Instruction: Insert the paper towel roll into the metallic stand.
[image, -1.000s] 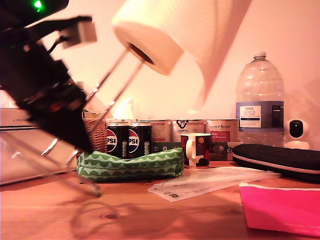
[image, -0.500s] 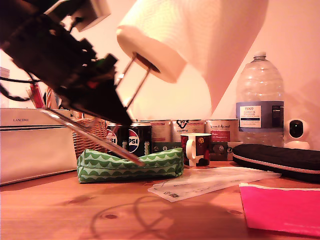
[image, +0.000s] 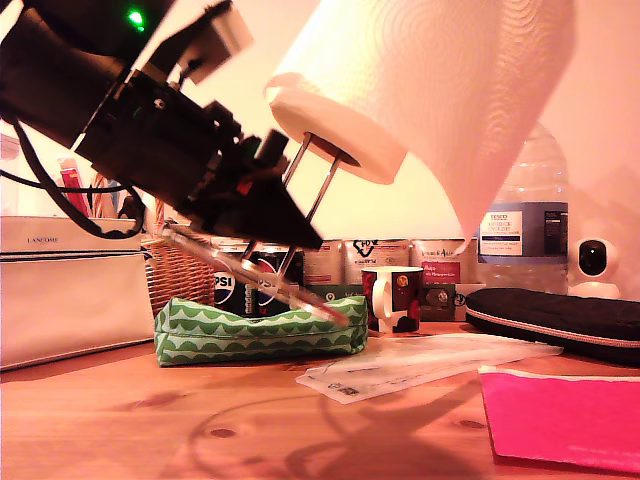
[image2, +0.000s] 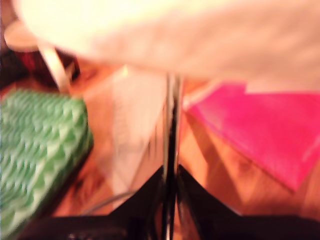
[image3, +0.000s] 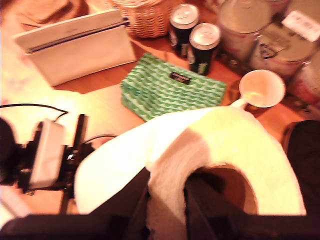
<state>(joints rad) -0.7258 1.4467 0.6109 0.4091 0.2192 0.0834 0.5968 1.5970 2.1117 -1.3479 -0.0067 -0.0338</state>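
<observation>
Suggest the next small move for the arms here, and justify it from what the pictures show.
Probably slide the white embossed paper towel roll further down the shiny chrome wire stand. The rods are already well inside its hollow core. My first gripper holds the tilted stand and my second gripper pinches the roll's wall, both lifted off the wooden table.

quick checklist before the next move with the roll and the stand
1. My first pincer holds the metallic stand: ok, its jaws are closed on the chrome rods.
2. My second pincer holds the paper towel roll: ok, shut on the roll's wall at its core.
3. Rods inside the core: ok, in the exterior view both rods enter the roll's open end.
4. Roll fully seated at the ring base: not ok, bare rod shows between roll and pincer.
5. Stand upright: not ok, tilted and held off the table.
6. Clearance below: cannot tell, the green pouch and mug sit near.
</observation>
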